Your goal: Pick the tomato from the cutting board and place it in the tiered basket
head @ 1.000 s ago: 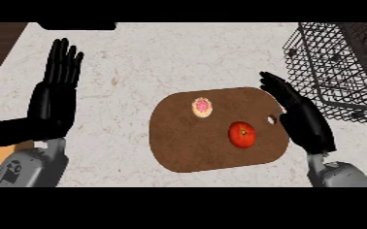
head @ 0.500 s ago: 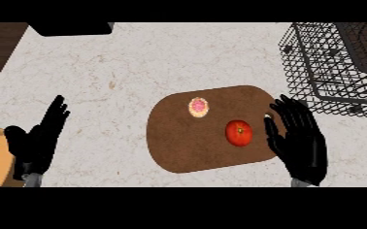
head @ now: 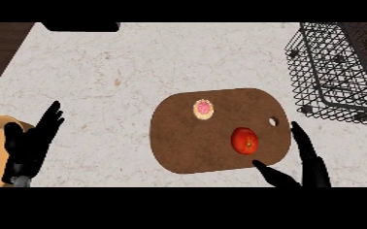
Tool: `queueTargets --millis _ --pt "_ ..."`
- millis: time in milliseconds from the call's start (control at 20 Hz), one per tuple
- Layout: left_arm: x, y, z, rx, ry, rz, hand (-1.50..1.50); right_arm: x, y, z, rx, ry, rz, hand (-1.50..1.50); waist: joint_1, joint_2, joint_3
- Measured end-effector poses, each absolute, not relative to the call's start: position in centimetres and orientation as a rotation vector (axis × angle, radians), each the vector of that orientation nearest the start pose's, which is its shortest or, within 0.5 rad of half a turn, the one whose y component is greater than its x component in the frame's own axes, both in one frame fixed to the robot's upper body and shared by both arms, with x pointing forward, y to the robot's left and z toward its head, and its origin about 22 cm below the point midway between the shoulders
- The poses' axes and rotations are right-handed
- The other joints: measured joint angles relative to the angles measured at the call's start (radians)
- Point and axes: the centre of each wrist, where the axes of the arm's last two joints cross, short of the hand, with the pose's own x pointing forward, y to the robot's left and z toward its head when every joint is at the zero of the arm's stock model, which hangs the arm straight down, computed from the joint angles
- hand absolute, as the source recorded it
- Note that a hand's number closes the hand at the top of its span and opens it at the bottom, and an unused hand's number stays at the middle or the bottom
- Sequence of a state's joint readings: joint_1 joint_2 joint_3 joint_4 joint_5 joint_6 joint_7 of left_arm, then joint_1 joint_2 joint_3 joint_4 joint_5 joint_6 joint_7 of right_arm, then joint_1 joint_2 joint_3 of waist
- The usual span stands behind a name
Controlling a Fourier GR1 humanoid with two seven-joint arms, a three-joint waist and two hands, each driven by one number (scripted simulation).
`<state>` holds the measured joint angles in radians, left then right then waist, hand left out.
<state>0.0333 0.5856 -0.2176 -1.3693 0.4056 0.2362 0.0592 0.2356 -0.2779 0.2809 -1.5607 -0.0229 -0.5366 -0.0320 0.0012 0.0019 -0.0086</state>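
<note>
One tomato (head: 245, 140), one cutting board (head: 186, 145), one pink-frosted pastry (head: 204, 109), one tiered basket (head: 331, 68)

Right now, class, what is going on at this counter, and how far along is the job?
The robot's right hand is open at the lower right, beside the brown cutting board, with fingers and thumb spread near the tomato but not touching it. The tomato lies on the board, along with a small pink-topped pastry. The wire tiered basket stands at the counter's right. The left hand rests open at the lower left. Nothing has been picked up yet.
</note>
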Motion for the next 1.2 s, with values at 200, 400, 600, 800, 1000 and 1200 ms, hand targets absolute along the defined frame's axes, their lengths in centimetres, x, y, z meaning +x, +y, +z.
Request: queueTargets --millis 200,400,600,800,1000,1200 --pt "22.0 34.8 -1.4 0.281 -1.204 -0.068 0.0 18.2 -25.5 -1.0 -0.395 -1.255 0.139 -1.5 0.007 -0.001 0.003" --pt "21.9 35.5 -2.0 0.274 -1.202 -0.065 0.0 20.5 -24.8 3.6 -0.359 -1.197 0.238 -1.5 0.006 -0.001 0.005" --pt "22.6 36.1 -1.9 0.271 -1.196 -0.066 0.0 22.4 -23.4 7.1 -0.333 -1.134 0.278 -1.5 0.004 -0.002 0.007" --pt "22.1 36.7 -1.9 0.281 -1.2 -0.067 0.0 22.9 -23.2 9.2 -0.281 -1.045 0.317 -1.5 0.003 -0.003 0.008" --pt "21.9 36.0 -1.4 0.279 -1.204 -0.066 0.0 23.1 -22.2 10.2 -0.268 -0.961 0.363 -1.5 0.004 -0.003 0.008" --pt "21.7 36.0 -2.0 0.281 -1.202 -0.052 0.0 23.4 -23.3 10.4 -0.294 -0.905 0.372 -1.5 0.001 -0.003 0.008"
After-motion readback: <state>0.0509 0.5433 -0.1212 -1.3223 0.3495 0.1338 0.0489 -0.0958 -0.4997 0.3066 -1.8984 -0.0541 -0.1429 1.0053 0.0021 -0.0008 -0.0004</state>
